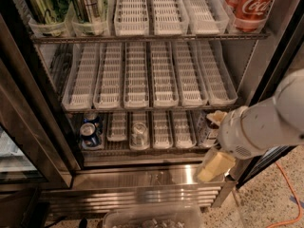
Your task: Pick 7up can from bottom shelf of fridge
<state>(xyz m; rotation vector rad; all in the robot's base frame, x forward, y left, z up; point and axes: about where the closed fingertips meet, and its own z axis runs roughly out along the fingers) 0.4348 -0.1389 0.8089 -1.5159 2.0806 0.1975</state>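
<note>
The 7up can (138, 133), with a silver top and pale side, stands upright in a middle lane of the bottom shelf (164, 128) of the fridge (142, 180). My gripper (215, 141) is in front of the right end of that shelf, to the right of the can and apart from it. Its cream fingers (213, 165) stand apart, open and empty. A white-capped brown bottle (207, 133) sits in the right lane, partly hidden behind the gripper. Two blue cans (89, 131) stand in the left lane.
White lane trays (137, 75) fill the middle rack. Coca-Cola cans (249, 4) stand top right and green cans (42, 4) top left. The black door frame (266, 80) is close behind my arm. A clear plastic bin (152, 217) and an orange cable (285, 194) lie on the floor.
</note>
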